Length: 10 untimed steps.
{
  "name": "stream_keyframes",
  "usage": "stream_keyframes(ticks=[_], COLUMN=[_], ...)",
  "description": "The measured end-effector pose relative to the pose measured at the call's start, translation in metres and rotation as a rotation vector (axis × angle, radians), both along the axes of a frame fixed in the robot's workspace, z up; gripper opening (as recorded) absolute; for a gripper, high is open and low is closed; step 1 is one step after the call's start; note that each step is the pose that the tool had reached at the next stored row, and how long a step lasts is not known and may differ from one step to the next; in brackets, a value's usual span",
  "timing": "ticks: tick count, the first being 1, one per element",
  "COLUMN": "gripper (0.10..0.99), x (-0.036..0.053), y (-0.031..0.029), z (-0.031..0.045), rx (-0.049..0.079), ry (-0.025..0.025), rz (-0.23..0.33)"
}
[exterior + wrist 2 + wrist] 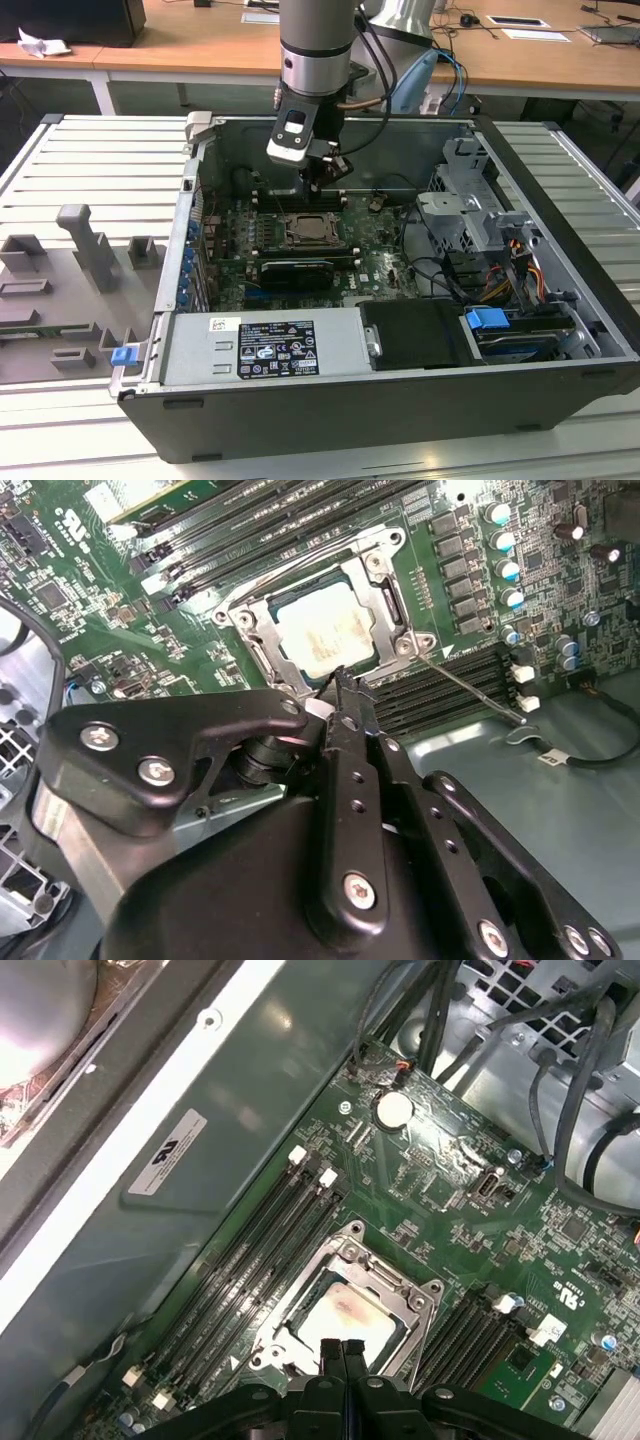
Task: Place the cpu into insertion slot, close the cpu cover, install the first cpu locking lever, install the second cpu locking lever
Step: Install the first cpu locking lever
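Claw (341, 1350) is pinched shut on nothing, tips right at the cpu cover (385, 1278) edge. The cpu (340, 1312) sits in the insertion slot (250, 625) under that frame, roughly 6 o'clock of the claw in the exterior view. A wire locking lever (470, 685) angles away just beside and looks unhooked.

Lab, wooden desks (200, 48), slatted workbench (95, 165)

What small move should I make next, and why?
Probably shift the shut tool over to the lever, at its hooked end, and press it down. The cpu sits under the closed cover, but this lever juts out from the cover's corner, apparently unlatched. The tool tip is at the cover's edge, not on the lever.
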<state>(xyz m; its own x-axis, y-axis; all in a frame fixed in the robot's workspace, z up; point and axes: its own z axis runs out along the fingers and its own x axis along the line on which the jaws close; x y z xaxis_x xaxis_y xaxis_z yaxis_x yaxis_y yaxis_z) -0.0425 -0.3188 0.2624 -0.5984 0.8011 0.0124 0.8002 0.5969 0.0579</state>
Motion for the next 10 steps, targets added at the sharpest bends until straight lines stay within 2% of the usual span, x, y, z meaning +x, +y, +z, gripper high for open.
stream_keyframes(ticks=[10], gripper=[0.106], x=[0.0], y=[0.0], z=[0.0], rx=[0.0], ry=[0.0], rz=[0.036])
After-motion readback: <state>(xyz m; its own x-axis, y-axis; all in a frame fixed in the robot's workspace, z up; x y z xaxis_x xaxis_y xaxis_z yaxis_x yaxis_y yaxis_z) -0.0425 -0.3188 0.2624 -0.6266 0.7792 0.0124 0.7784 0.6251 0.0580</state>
